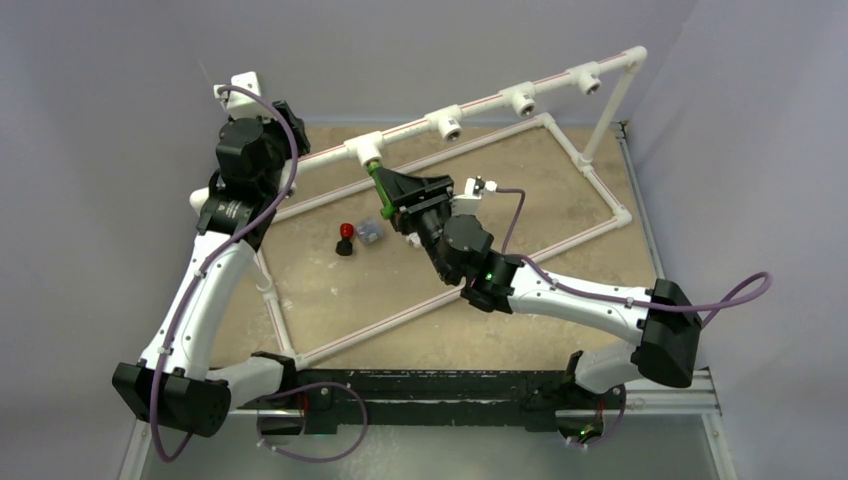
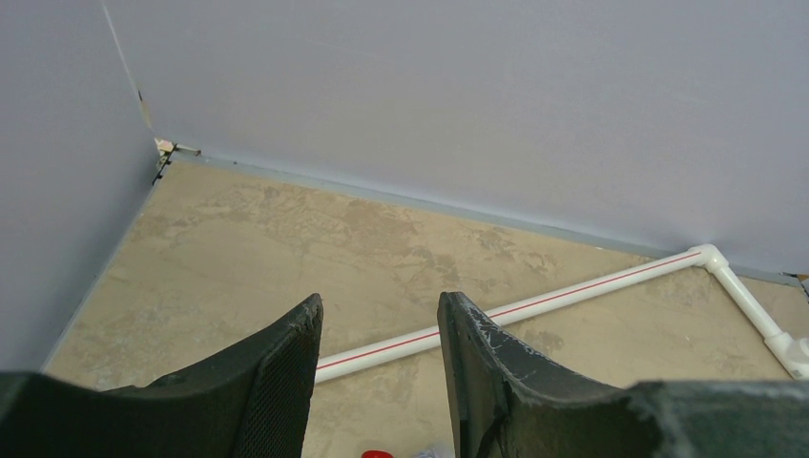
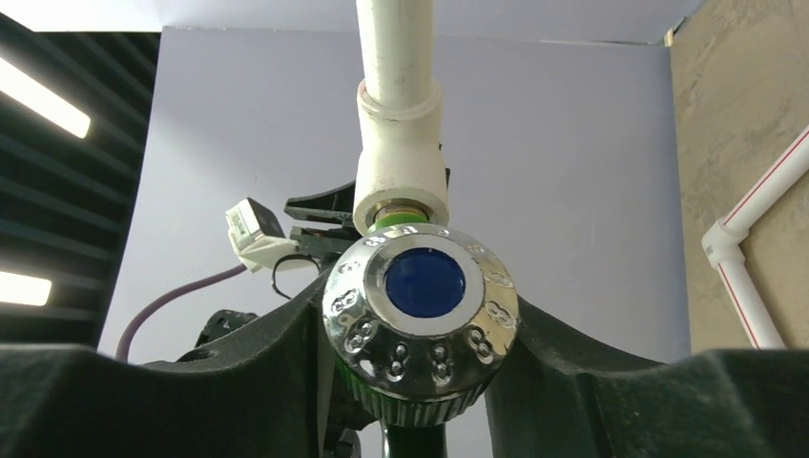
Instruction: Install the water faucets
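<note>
Beneath the second tee fitting from the left of the raised white pipe frame [image 1: 612,108]: shows the green faucet [image 1: 379,190], threaded end up in the socket, body slanting down toward the table [image 1: 330,290]. Shows the right gripper [image 1: 402,208] reaching in from the right. From the right wrist, shows jaws close against both sides of the faucet's chrome, blue-capped knob [image 3: 421,315]; cannot tell whether pressing it or just clear of it. Shows a thin green ring between knob and fitting, so probably not yet screwed fully home.

Shows two things lying on the table just left of that gripper: the black faucet [image 1: 345,240] with a red knob and, right beside it, a small clear, bluish box. Shows three more tee fittings to the right along the pipe, no faucet in any.

Shows the left gripper [image 2: 380,320] up at the far left, jaws partly apart, holding nothing, facing the floor-level pipe and the wall.

To do this step well: grip square across the knob, keep the wrist in line with the socket, and turn in short arcs, releasing to reset between them. Avoid sideways push, which would likely cross the thread or flex the light frame. Stop once the green ring closes.
</note>
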Tool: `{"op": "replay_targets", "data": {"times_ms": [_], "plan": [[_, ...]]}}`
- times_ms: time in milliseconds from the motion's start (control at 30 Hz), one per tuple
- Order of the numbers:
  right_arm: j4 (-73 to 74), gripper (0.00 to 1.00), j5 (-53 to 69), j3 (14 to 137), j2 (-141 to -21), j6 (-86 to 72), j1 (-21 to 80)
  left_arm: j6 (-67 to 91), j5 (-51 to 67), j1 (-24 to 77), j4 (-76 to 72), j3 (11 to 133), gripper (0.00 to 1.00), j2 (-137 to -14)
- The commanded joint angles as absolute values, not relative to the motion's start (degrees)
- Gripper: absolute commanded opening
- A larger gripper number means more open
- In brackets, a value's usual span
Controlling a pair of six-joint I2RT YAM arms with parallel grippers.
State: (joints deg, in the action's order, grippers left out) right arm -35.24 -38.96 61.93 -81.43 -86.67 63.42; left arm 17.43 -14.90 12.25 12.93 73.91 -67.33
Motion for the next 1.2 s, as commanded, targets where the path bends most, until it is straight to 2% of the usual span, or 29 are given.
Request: {"op": "replay_targets", "data": {"times_ms": [0,367,700,1167], "plan": [[-39.0,0.56,-40.5,62.5,-80.8,-85.0,63.2,17.9,-11.2,13.6,24.6,70.8,0.47,-67.4],[-38.0,0.64,-39.3,61.6,-79.9,-83.9,63.4,17.9,-11.4,13.6,24.9,70.8,0.47,-67.3],[-39.6,0.82,-37.7,57.6,-76.2,-78.7,63.4,17.8,-11.5,13.6,24.8,71.0,0.47,-67.6],[-42.0,0.91,-30.4,49.4,-69.0,-74.2,63.4,17.5,-12.0,13.6,24.9,71.4,0.47,-67.9]]}}
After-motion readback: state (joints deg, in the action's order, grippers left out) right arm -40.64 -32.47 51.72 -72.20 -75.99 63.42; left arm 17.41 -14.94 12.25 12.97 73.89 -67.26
